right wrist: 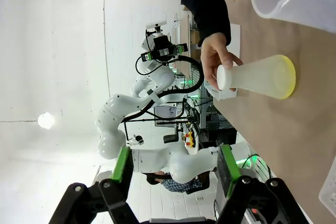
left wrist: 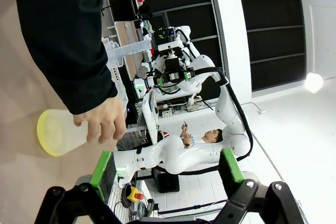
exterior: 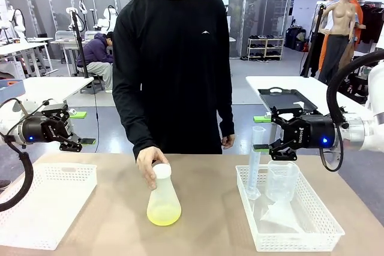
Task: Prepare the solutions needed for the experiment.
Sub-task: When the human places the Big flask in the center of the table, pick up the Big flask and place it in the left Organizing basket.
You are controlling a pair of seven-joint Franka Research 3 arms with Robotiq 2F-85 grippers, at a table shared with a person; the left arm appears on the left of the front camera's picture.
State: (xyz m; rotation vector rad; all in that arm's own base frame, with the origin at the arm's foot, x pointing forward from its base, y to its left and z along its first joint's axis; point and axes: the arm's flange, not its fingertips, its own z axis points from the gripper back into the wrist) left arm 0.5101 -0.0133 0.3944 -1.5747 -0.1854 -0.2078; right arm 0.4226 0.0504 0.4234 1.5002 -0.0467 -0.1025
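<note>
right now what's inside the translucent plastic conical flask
A shallow pale yellow-green liquid layer at the flask's bottom; the person's hand wraps the neck, hiding the inside there.

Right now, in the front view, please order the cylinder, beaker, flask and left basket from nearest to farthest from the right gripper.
From the right gripper:
1. Cylinder, in the right basket, top beside the gripper.
2. Beaker, same basket, just below; almost tied with the cylinder.
3. Flask, mid-table, held by the person's hand.
4. Left basket, far left.
</note>
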